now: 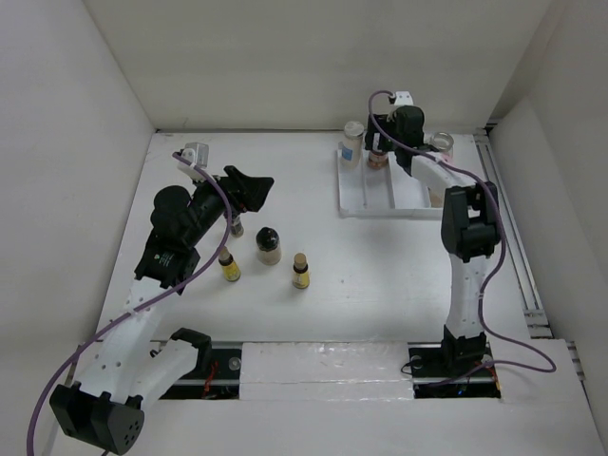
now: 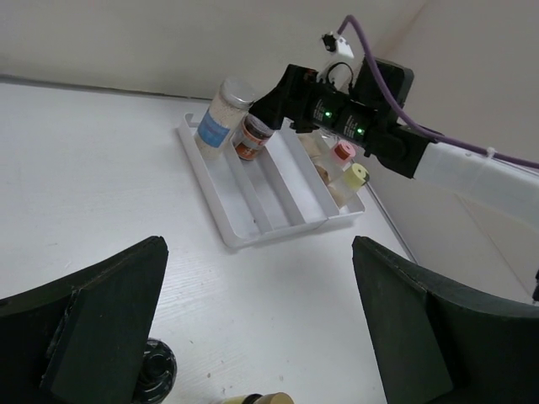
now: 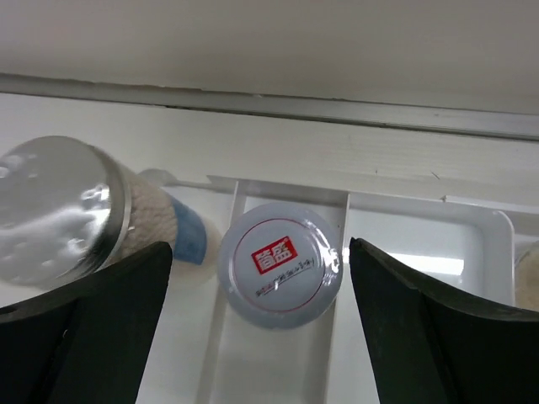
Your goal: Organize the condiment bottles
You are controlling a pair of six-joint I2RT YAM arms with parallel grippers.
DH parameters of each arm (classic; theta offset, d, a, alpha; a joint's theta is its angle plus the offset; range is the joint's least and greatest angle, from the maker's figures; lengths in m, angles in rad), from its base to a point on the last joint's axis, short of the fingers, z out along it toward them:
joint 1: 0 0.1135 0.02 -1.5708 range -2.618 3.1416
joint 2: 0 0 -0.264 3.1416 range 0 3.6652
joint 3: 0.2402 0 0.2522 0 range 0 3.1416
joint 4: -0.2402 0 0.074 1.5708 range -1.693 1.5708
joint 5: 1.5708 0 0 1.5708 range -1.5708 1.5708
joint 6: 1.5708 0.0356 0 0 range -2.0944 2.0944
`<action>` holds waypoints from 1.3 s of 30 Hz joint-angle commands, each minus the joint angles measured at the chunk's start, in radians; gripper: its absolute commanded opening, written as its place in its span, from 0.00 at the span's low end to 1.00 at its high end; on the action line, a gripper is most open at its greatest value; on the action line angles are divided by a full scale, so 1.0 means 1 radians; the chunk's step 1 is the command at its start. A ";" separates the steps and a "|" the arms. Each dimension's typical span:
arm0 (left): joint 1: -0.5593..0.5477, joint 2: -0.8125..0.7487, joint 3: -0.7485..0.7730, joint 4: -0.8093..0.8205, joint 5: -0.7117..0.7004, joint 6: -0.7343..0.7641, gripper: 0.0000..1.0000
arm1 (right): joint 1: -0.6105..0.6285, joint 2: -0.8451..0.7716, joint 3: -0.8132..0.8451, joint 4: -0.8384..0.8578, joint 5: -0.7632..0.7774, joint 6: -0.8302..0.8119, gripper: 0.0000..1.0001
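Top view: the left hand (image 1: 249, 187), jaws spread, hangs above the white worktop (image 1: 380, 275) beside several loose condiment bottles (image 1: 268, 245), while the right hand (image 1: 378, 152) reaches over the far end of the tray (image 1: 366, 197).

Silver-capped jar (image 2: 221, 118) and red-white-capped jar (image 3: 278, 265) block the tray's (image 2: 253, 227) far end; near lanes free.
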 commanded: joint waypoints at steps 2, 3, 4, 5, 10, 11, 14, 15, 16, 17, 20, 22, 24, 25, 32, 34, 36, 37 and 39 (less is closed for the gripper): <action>0.004 -0.009 0.004 0.050 -0.007 0.013 0.87 | 0.028 -0.244 -0.098 0.090 0.015 -0.009 0.92; 0.004 -0.009 0.004 0.041 -0.038 0.013 0.87 | 0.043 -0.281 -0.134 0.099 0.006 -0.018 0.92; 0.004 -0.009 0.004 0.024 -0.056 0.013 0.86 | 0.066 -0.315 -0.169 0.110 -0.007 -0.019 0.90; 0.004 -0.009 0.013 0.009 -0.079 0.013 0.86 | 0.082 -0.375 -0.233 0.124 -0.025 -0.019 0.85; 0.004 -0.019 0.024 -0.066 -0.226 0.003 0.71 | 0.221 -0.480 -0.381 0.144 -0.197 -0.019 0.13; 0.004 -0.019 0.024 -0.076 -0.246 -0.009 0.64 | 0.274 -0.480 -0.398 0.144 -0.237 -0.019 0.07; 0.004 -0.044 0.033 -0.090 -0.285 -0.020 0.27 | 0.347 -0.500 -0.407 0.124 -0.379 -0.069 0.16; 0.004 -0.056 0.033 -0.090 -0.294 -0.020 0.22 | 0.393 -0.500 -0.407 0.085 -0.411 -0.092 0.24; 0.004 -0.056 0.033 -0.090 -0.294 -0.020 0.19 | 0.417 -0.500 -0.407 0.067 -0.441 -0.144 0.41; 0.004 -0.056 0.033 -0.090 -0.294 -0.020 0.19 | 0.442 -0.509 -0.407 0.058 -0.470 -0.169 0.50; 0.004 -0.065 0.033 -0.090 -0.285 -0.020 0.27 | 0.546 -0.475 -0.387 0.002 -0.479 -0.270 0.73; 0.004 -0.065 0.033 -0.090 -0.276 -0.020 0.39 | 0.611 -0.438 -0.352 -0.076 -0.456 -0.304 0.77; 0.004 -0.065 0.033 -0.090 -0.265 -0.020 0.44 | 0.638 -0.400 -0.338 -0.077 -0.415 -0.327 0.77; 0.004 -0.065 0.033 -0.081 -0.253 -0.020 0.45 | 0.649 -0.389 -0.328 -0.077 -0.401 -0.327 0.77; 0.004 -0.047 0.033 -0.068 -0.216 -0.020 0.48 | 0.671 -0.334 -0.318 -0.089 -0.394 -0.339 0.77; 0.004 -0.056 0.033 -0.068 -0.216 -0.010 0.49 | 0.680 -0.308 -0.306 -0.089 -0.369 -0.330 0.71; 0.004 -0.056 0.033 -0.068 -0.228 -0.010 0.49 | 0.689 -0.293 -0.297 -0.060 -0.360 -0.316 0.60; 0.004 -0.056 0.033 -0.068 -0.228 -0.010 0.49 | 0.689 -0.280 -0.297 -0.048 -0.360 -0.301 0.57; 0.004 -0.056 0.033 -0.068 -0.228 -0.010 0.49 | 0.689 -0.280 -0.297 -0.020 -0.349 -0.281 0.55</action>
